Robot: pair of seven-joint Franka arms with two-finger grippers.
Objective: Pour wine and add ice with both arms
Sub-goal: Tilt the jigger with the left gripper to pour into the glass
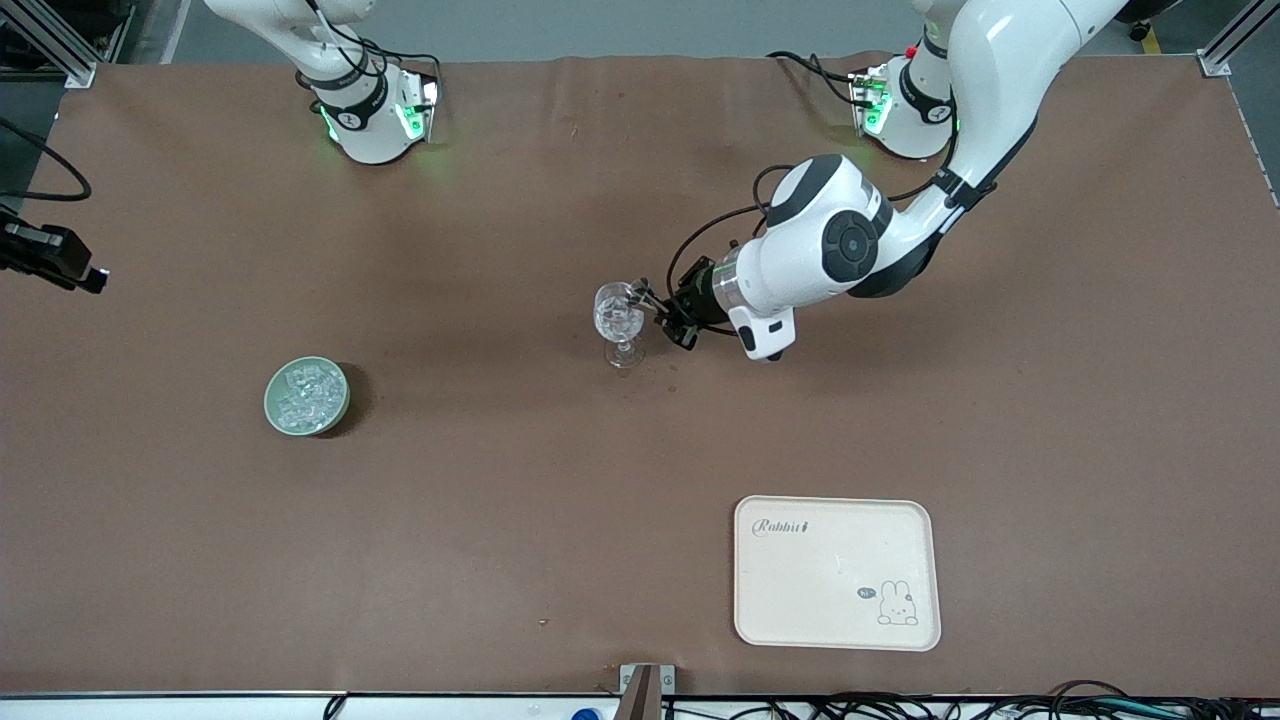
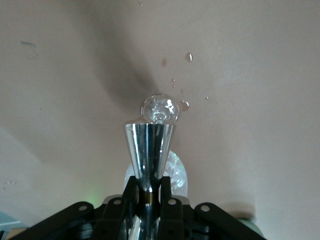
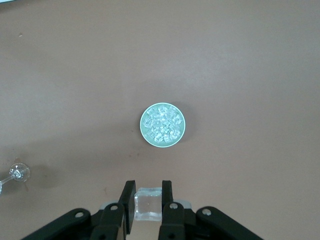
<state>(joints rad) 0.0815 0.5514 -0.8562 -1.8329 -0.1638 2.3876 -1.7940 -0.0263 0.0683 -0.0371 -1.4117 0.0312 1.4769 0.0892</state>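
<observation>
The left claw (image 1: 655, 310) is closed tight on the narrow neck of a shiny metal measuring cup (image 2: 149, 150), holding its mouth at the rim of the cut-pattern wine glass (image 1: 619, 318), which stands upright near the middle of the brown bench (image 1: 500, 520). In the left wrist view the glass's round foot (image 2: 159, 109) shows past the cup's flared mouth, with a few wet drops (image 2: 185, 105) on the bench just beside it.

The right claw (image 3: 148, 202), seen at the left edge of the front view and in the right wrist view, is narrowly parted around a single clear ice cube (image 3: 147, 205), both fingers (image 3: 127, 202) pressed to its sides, high over the bench above the bowl. The rest of the ice (image 1: 306, 395) lies heaped in a small pale green bowl (image 1: 274, 412) toward the right arm's end of the bench, well apart from the glass.

A cream tray (image 1: 837, 572) printed with a rabbit sits close to the bench edge nearest the front camera, toward the left arm's end. Bare bench lies open between bowl, glass and tray.
</observation>
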